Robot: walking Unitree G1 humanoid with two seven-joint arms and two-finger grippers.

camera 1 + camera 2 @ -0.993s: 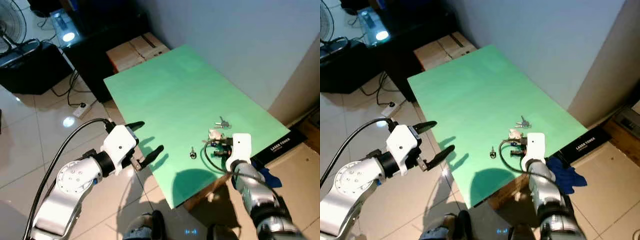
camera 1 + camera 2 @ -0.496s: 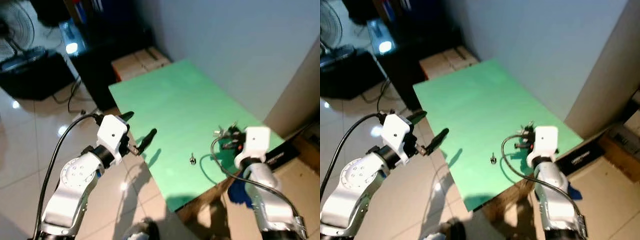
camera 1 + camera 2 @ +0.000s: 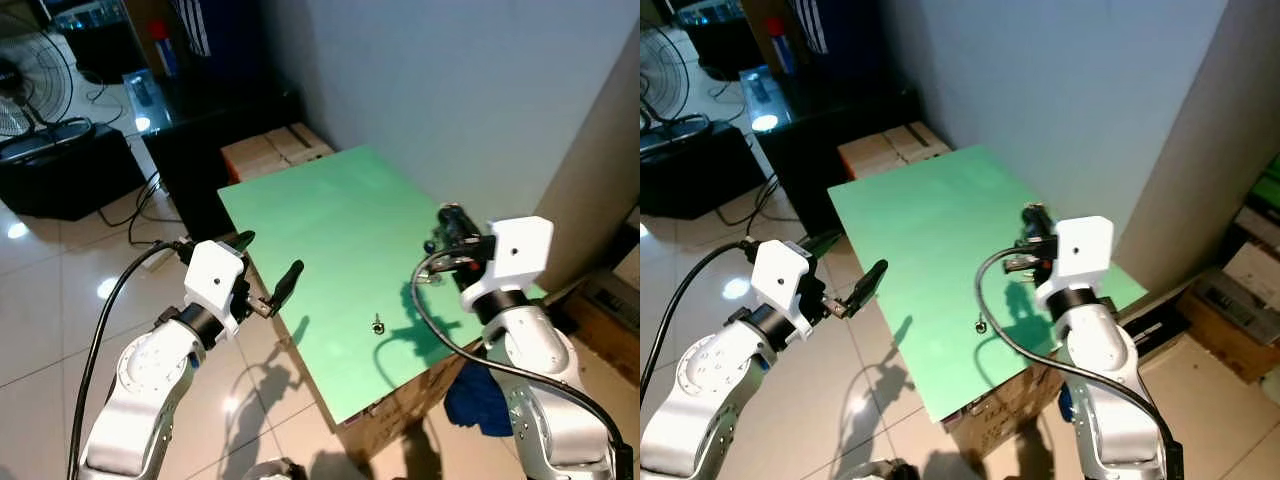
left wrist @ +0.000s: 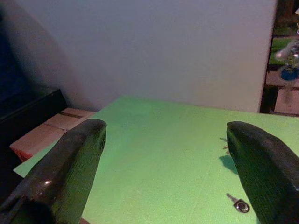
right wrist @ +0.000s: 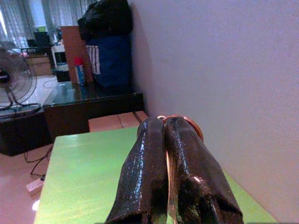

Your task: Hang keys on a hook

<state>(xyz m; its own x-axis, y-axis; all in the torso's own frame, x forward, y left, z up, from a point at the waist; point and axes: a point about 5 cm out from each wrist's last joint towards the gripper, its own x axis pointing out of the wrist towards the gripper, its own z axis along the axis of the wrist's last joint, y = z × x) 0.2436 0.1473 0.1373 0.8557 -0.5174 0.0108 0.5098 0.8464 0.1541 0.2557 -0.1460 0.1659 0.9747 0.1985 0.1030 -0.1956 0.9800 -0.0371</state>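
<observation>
My right gripper (image 3: 447, 214) is raised above the far right part of the green table (image 3: 330, 230), close to the grey wall (image 3: 450, 90). Its fingers are shut on a bunch of keys: the right wrist view shows a copper key ring (image 5: 192, 127) pinched between the closed fingers (image 5: 149, 154), and keys (image 3: 431, 247) dangle under the gripper. One small single key (image 3: 378, 325) lies on the table near its front edge, also seen as the small key (image 4: 238, 204). My left gripper (image 3: 268, 256) hovers open at the table's left edge, nothing between its fingers (image 4: 74, 158).
Cardboard boxes (image 3: 275, 155) and a black cabinet (image 3: 200, 110) stand behind the table. A fan (image 3: 20, 90) and a dark box (image 3: 60, 165) are at the far left. Blue cloth (image 3: 475, 400) lies on the tiled floor by my right arm.
My right gripper has closed on the key bunch and lifted it off the table toward the wall. The camera has risen and tilted up; the left gripper stays open beside the table.
</observation>
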